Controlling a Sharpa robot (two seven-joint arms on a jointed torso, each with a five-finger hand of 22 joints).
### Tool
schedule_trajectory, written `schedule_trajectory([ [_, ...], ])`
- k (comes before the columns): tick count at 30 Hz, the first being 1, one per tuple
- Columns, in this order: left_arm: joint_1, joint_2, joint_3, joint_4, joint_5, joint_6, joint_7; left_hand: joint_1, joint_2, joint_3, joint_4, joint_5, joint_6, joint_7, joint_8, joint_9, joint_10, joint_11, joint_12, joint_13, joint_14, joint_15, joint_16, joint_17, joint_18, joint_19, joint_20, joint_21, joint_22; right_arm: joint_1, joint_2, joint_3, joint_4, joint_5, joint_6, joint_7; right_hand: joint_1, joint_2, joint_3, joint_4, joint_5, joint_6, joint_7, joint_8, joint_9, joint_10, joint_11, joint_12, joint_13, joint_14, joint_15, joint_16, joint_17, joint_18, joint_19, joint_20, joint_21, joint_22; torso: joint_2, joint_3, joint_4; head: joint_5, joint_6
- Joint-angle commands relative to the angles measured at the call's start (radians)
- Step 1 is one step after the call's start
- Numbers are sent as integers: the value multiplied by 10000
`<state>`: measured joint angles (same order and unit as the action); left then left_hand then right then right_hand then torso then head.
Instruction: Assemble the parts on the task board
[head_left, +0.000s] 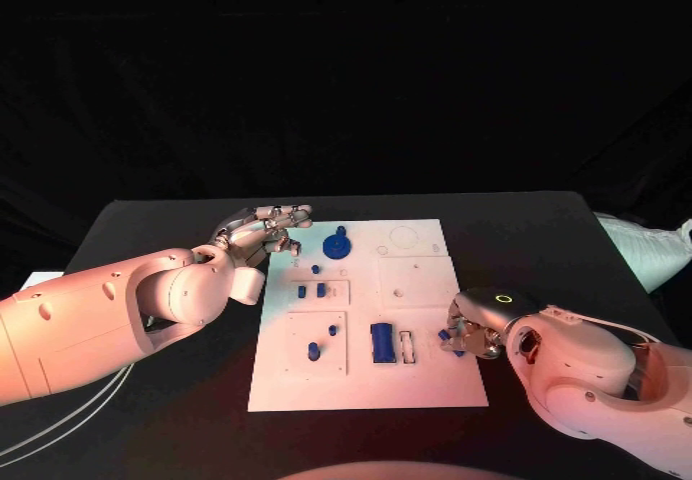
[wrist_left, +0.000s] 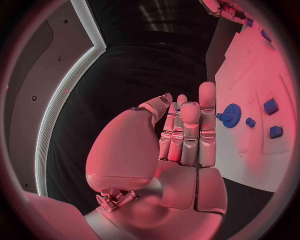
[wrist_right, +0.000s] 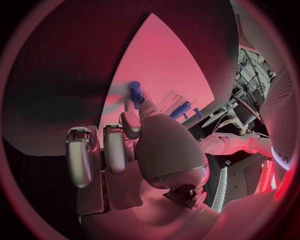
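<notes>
The white task board (head_left: 418, 380) lies in the middle of the black table. A blue gear (head_left: 336, 245) sits near its far left corner, a blue block (head_left: 382, 342) stands nearer me, and several small blue parts (head_left: 313, 292) are on its left half. My left hand (head_left: 267, 232) hovers at the board's far left corner beside the gear (wrist_left: 231, 116), fingers straight and holding nothing (wrist_left: 184, 135). My right hand (head_left: 470, 333) is at the board's right edge and pinches a small blue peg (wrist_right: 134, 92) at its fingertips over the board (wrist_right: 162, 60).
A white cloth bundle (head_left: 649, 250) lies off the table's right edge. Pale cables (head_left: 65, 415) run along the near left side. A white object (head_left: 36, 281) sits at the left border.
</notes>
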<state>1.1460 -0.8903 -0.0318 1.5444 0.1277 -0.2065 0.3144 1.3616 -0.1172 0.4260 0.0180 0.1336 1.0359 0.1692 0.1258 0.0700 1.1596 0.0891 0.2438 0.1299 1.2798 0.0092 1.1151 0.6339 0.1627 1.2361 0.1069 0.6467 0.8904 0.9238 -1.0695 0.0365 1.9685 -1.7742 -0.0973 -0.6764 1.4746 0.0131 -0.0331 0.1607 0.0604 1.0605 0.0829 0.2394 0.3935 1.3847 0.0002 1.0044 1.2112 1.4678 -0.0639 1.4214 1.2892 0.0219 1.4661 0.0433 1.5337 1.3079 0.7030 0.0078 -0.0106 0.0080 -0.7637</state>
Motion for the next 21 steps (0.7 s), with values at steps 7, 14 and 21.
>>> schedule_trajectory([
  [7, -9, 35, -3, -1, -52, 199, 50, -14, 121, -70, -10, -15, -56, 6, 32, -16, -42, 3, 14, 16, -69, -22, -63, -9, 134, -80, 10, -56, -10, -248, 51, -183, -178, 81, 584, -608, 232, -64, 657, -36, 1486, 111, -61, -233, -577, -64, -54, -81, 10, 538, -72, 47, 48, -95, 758, -30, 45, 2223, 3, 4, -19, -7, 46],
  [14, -20, 41, -6, -8, -54, 194, 51, -14, 121, -70, -10, -15, -56, 6, 32, -16, -42, 3, 14, 16, -69, -22, -63, -9, 134, -80, 10, -56, -10, -246, -24, -177, -50, 1134, -536, -585, 448, 195, 1705, -205, 1629, 83, -51, -290, -587, -38, -60, -106, 3, 541, -89, 48, 71, -97, 765, -59, 51, 2233, 15, 8, -14, -14, 59],
  [21, -32, 54, -8, -13, -54, 197, 49, -14, 121, -70, -10, -15, -56, 6, 32, -16, -42, 3, 14, 16, -69, -22, -63, -9, 134, -80, 10, -56, -10, -129, -158, -134, 215, 2535, -1952, -217, -247, -437, 3584, -533, 1610, 48, 8, -264, -454, 8, -10, -169, -13, 541, -38, 25, 71, -91, 752, 3, 35, 2219, 20, 5, -13, -28, 76],
])
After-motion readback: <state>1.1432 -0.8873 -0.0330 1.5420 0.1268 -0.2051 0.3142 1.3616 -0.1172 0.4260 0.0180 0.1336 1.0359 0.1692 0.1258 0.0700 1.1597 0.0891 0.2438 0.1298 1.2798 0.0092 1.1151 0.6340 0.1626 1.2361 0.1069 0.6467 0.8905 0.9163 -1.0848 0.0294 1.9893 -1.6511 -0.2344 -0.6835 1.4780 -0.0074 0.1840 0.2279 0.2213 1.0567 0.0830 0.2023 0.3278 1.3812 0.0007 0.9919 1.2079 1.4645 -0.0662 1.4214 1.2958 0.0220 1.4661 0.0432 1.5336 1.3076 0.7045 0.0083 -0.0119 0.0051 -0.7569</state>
